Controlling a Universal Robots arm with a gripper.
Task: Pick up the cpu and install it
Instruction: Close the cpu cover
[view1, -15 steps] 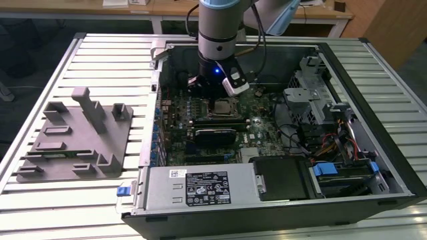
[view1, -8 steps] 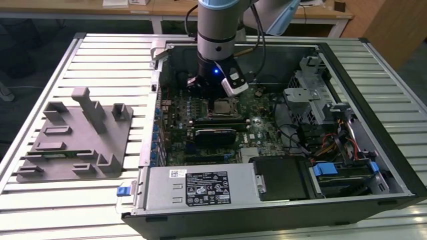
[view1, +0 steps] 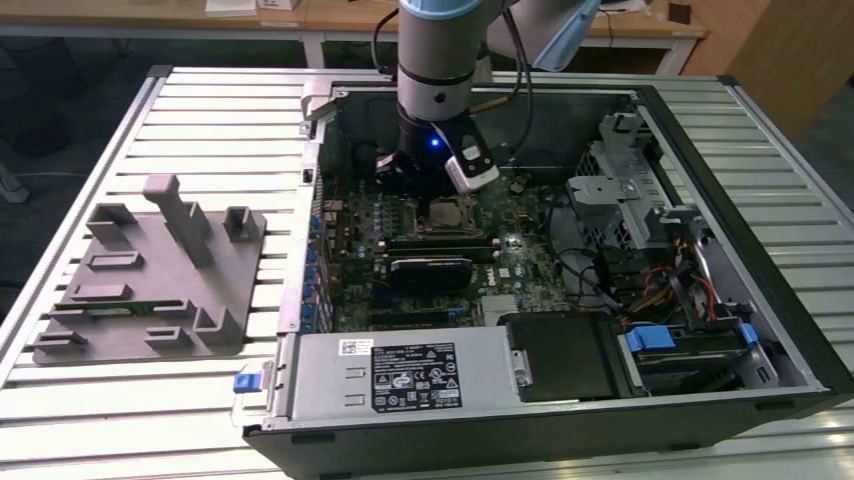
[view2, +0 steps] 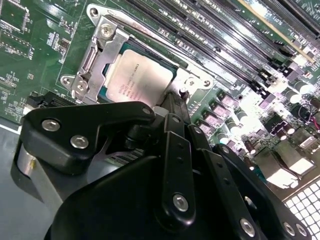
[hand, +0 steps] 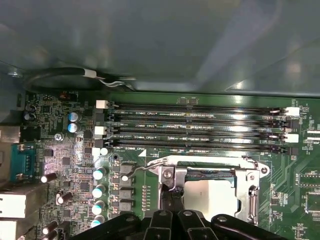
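Your cpu (view2: 137, 80) is not in the hand (view2: 172, 107). It lies flat in its seat on the motherboard (view1: 527, 265), silver top up. The socket frame (view2: 97, 55) borders it on all sides. In the first wrist view the same pale square sits just beside the memory slots (hand: 195, 127).

The motherboard is inside the open computer case (view1: 561, 430). The case takes up the half of the surface (view1: 200, 130) toward the exterior view's right. The grey tray (view1: 147, 280) stands close beside it, near the surface's edge at the exterior view's left, and you can see no chip on it.

The hand hangs directly over the socket, close above one edge of the frame. I cannot tell whether it touches the frame. The hand is closed. You can see that nothing is carried in it.

By my reading, the pick-up and the placing are done, since the cpu looks level and squarely seated. What is left to settle is the clamping. The wire lever (hand: 142, 169) shows beside the frame, but I cannot tell whether it is latched down.
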